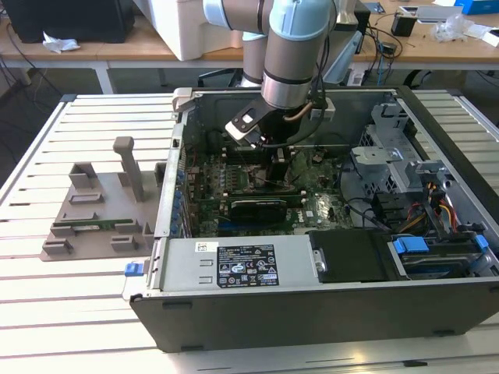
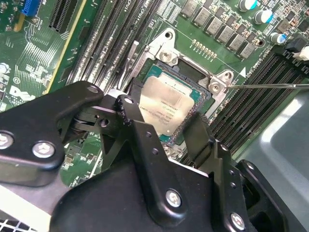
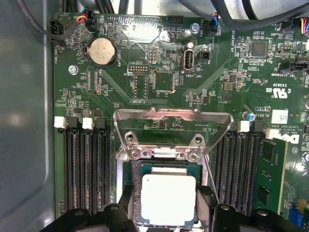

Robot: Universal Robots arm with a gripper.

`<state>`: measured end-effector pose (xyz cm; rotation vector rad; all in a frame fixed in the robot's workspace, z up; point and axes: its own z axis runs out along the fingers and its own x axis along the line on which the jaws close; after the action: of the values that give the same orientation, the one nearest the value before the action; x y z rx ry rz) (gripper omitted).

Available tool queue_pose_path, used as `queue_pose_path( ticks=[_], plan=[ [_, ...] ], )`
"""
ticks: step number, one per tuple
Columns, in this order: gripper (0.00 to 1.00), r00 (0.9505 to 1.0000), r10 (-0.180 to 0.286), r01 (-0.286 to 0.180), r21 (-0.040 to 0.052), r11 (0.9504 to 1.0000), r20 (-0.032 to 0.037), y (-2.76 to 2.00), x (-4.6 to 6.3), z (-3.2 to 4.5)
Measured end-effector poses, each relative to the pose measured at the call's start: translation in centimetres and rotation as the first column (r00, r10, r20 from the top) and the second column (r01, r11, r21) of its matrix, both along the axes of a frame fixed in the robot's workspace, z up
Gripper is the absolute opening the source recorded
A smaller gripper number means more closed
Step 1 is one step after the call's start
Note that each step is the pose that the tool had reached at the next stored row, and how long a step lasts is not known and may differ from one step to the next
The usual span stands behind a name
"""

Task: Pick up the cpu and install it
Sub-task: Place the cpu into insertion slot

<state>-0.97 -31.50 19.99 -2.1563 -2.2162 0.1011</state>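
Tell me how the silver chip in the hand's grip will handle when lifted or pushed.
The chip looks like a thin, flat, metal-topped square, so it is probably stiff and light. Its smooth, shiny top suggests it could slip; the hand pinches it by two opposite edges. Being flat, it should not roll, though shoving it across the socket seems risky.

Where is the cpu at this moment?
In the first wrist view the cpu lies over the open socket, at the gripper, with memory slots on both sides. In the exterior view this spot is inside the case.
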Motion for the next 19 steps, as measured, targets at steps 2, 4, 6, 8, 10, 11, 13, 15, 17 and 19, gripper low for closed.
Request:
queue_pose_path(
  ticks=[2, 4, 6, 8, 10, 11, 13, 15, 17, 19],
  plan=[
    [0.62, 1.0, 0.0, 0.0, -0.0002, 1.0, -0.0001, 0.02, 0.0, 0.0],
    [0.62, 1.0, 0.0, 0.0, 0.0, 1.0, 0.0001, 0.33, 0.0, 0.0],
    [0.62, 1.0, 0.0, 0.0, -0.0001, 1.0, -0.0001, 0.51, 0.0, 0.0],
    [0.62, 1.0, 0.0, 0.0, 0.0, 1.0, 0.0001, 0.52, -0.1, 0.0],
    [0.62, 1.0, 0.0, 0.0, -0.0001, 1.0, 0.0002, 0.53, -0.1, 0.09],
    [0.62, 1.0, 0.0, 0.0, 0.0, 1.0, 0.0002, 0.53, -0.1, 0.17],
    [0.62, 1.0, 0.0, 0.0, -0.0001, 1.0, 0.0002, 0.52, -0.1, 0.7],
    [0.62, 1.0, 0.0, 0.0, -0.0001, 1.0, 0.0002, 0.52, -0.1, 1.31],
    [0.62, 1.0, 0.0, 0.0, -0.0001, 1.0, 0.0002, 0.53, -0.1, 1.91],
    [0.61, 1.0, 0.0, 0.0, -0.0001, 1.0, 0.0002, 0.59, -0.1, 3.0]
  ],
)
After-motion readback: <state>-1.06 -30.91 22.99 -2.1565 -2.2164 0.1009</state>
